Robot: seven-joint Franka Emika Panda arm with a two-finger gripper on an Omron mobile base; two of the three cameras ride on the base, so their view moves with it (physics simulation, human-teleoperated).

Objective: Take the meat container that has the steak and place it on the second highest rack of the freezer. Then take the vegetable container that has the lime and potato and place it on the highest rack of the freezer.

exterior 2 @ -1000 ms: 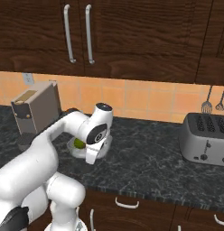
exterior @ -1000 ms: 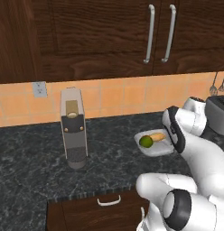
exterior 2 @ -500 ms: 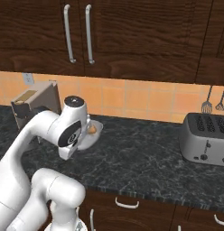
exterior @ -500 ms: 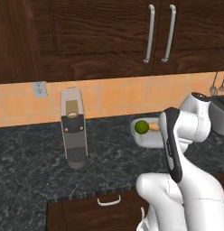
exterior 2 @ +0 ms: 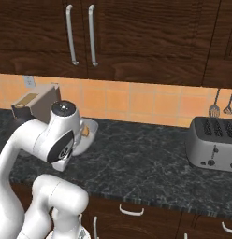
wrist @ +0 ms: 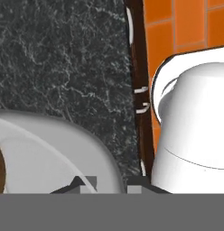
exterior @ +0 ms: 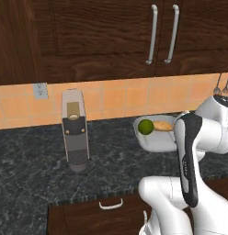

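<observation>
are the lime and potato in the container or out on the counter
In. The left base view shows the lime and potato side by side inside the grey container, within its rim, not on the counter.

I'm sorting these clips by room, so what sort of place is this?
A rendered home kitchen, most likely: dark wood cabinets over a black stone counter, an orange tile backsplash, a toaster and a coffee machine.

From behind the arm's left we look forward and down at the counter (exterior: 37, 160); from its right likewise. Both share the bowl (exterior: 155, 140) and backsplash (exterior 2: 146, 103). Our hand camera hovers close above the bowl rim (wrist: 93, 149).
</observation>
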